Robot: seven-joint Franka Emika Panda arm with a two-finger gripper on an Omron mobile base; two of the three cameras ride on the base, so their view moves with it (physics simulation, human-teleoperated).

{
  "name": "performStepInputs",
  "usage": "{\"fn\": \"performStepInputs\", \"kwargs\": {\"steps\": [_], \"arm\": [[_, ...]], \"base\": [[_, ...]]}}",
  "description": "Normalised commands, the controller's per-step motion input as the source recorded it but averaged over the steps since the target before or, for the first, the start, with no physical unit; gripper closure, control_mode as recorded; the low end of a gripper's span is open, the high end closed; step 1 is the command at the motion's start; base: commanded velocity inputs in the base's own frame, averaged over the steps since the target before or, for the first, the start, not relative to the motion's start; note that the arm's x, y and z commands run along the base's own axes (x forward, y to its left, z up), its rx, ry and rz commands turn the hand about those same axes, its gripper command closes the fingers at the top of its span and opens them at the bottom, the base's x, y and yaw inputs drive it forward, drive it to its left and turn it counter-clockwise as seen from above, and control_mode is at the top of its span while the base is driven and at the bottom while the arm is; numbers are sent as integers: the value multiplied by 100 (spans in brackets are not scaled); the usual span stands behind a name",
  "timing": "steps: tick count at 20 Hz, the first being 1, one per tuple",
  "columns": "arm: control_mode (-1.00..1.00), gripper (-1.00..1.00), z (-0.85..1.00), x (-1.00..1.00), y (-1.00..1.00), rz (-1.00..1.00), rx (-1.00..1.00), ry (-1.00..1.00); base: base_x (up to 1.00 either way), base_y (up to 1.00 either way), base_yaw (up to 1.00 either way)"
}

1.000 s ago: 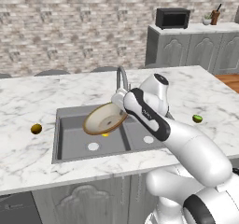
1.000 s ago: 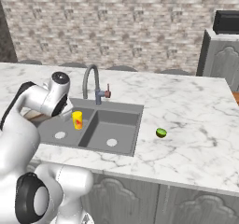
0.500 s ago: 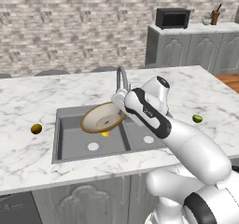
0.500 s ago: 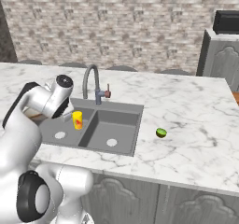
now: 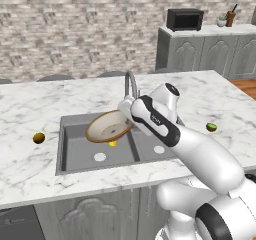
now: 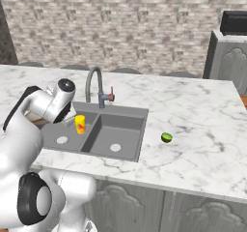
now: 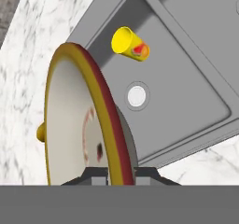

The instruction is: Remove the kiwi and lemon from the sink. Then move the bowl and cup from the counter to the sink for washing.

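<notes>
Right now I see my hand [image 7: 116, 175] clamped on the rim of the bowl [image 5: 109, 127], one dark finger [image 7: 95, 175] on each side of the edge, so it is gripping the bowl. From the hand view the bowl stands edge-on: a thin round disc with a yellow-and-dark-red rim and a smooth pale inside with a faint reddish mark. From the left base view it looks tan with a brown rim and a pale centre, wide and shallow, tilted and held in the air over the left basin of the sink [image 5: 80, 154].

That sink is a flat dark grey double basin, matte, with a round pale drain [image 5: 100, 157] in each half and a ridge between them. In the left basin, beyond the bowl, stands the cup [image 6: 80, 124], small, bright yellow, tapered, with a red-orange mark on its side.

Round the sink runs the tabletop [image 5: 30, 109], glossy white marble with grey veins. On its left part lies a small golden-brown round fruit [image 5: 39, 138], well apart from the sink; on the right part a small green one [image 5: 211, 127].

At the far edge of the sink rises a curved steel faucet [image 6: 95, 83] with a small red lever. Farther off is a rough stone-brick wall [image 5: 75, 29] and a grey cabinet carrying a black microwave [image 5: 185, 19].
</notes>
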Motion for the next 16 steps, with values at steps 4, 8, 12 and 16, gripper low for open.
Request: {"fn": "performStepInputs", "kwargs": {"steps": [4, 8, 12, 16], "arm": [[-100, 100, -6, 8, 9, -2, 0, 0], [-100, 100, -6, 7, 9, -2, 0, 0], [-100, 100, -8, 8, 9, -1, 1, 0], [-100, 100, -9, 7, 10, -1, 1, 0]], "base": [[0, 0, 0], [0, 0, 0], [0, 0, 0], [0, 0, 0]]}}
